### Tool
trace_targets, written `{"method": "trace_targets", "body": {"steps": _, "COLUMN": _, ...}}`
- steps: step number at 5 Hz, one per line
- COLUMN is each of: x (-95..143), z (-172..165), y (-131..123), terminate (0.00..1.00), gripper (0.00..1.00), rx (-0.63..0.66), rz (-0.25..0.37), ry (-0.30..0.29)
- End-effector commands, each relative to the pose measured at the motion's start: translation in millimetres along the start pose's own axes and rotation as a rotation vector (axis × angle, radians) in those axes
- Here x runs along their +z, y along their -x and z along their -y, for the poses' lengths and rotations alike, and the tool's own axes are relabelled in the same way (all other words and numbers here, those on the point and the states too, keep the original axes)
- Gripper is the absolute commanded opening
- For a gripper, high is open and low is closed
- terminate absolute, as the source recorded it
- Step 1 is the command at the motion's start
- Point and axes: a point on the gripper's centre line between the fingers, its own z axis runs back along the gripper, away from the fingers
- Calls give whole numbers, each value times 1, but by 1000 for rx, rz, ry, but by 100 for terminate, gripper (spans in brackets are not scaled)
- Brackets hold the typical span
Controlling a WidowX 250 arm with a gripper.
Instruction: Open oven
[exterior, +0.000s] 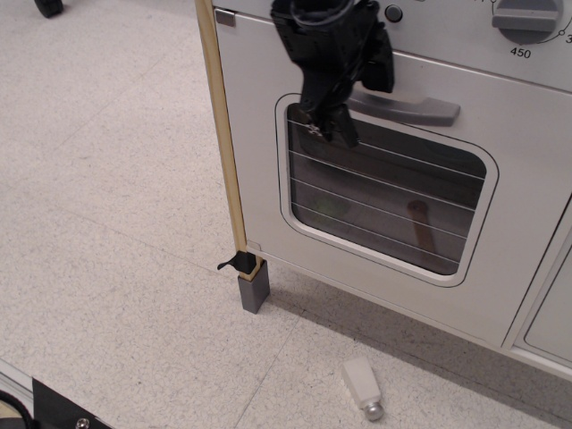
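Note:
The white toy oven [259, 179] stands at the right, its large door shut. The door has a grey bar handle [416, 109], a rounded wire-lined window [384, 201] and a grey dial [527, 20] above. My black gripper [356, 98] is in front of the door at the handle's left end, which it hides. It is open: one finger [332, 123] reaches below the handle over the window's top left corner, the other finger [381, 73] lies above the handle. I cannot tell if either touches the handle.
A wooden strip [223, 143] runs down the oven's left edge to a grey foot [254, 290]. A small white piece with a grey tip [362, 387] lies on the speckled floor in front. A panelled cabinet door [550, 317] is at the far right.

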Motion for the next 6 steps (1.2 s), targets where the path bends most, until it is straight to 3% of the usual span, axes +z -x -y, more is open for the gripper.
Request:
{"method": "trace_targets", "body": {"steps": 1, "x": -2, "z": 9, "y": 0, "terminate": 0, "gripper": 100, "rx": 0, "rz": 28, "ry": 38}}
{"method": "trace_targets", "body": {"steps": 4, "x": -10, "z": -15, "y": -10, "terminate": 0, "gripper": 100, "rx": 9, "rz": 73, "ry": -8}}
{"method": "trace_targets", "body": {"steps": 6, "x": -1, "z": -48, "y": -21, "terminate": 0, "gripper": 100, "rx": -60, "rz": 65, "ry": -37}}
